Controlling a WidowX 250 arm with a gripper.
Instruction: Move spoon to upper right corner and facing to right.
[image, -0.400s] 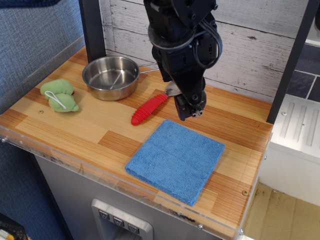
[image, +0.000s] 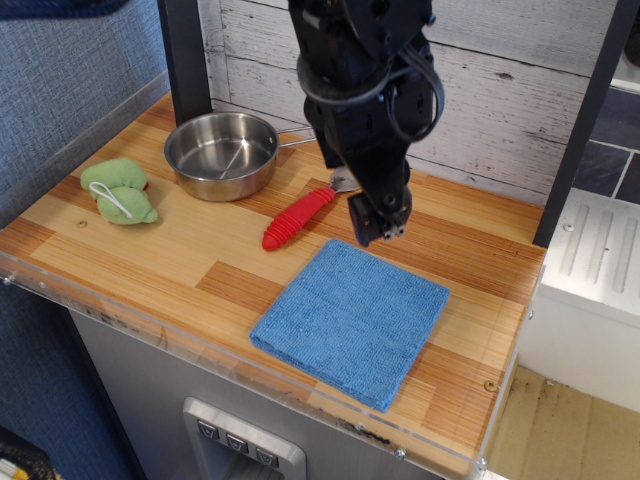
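Spoon (image: 300, 217) lies flat on the surface (image: 150, 240), near its middle, red ribbed handle pointing down-left and the silver bowl up-right, mostly hidden behind the arm. It is just left of the gripper (image: 378, 228) and just above the cloth's top-left edge, not touching it.

Nearest the front runs the clear acrylic edge (image: 200, 345) of the surface. Just behind it, a blue cloth (image: 350, 320) lies flat on the front right part, set at a slant, one corner toward the spoon.

To the left, a green plush toy (image: 120, 190) with a white loop sits near the left side, well apart from the spoon.

The gripper hangs over the surface between the spoon's bowl and the cloth's far corner, pointing down. Its dark fingers (image: 368, 222) look close together from this angle, but I cannot tell how far apart they really are; nothing shows between them.

Farther back, a steel pan (image: 221, 155) stands upright near the back left, its wire handle reaching right toward the arm. The spoon's handle lies just below and right of the pan.

The upper right corner (image: 500, 225) is bare wood, beside a dark post (image: 585, 120), with whitewashed boards (image: 500, 90) behind.
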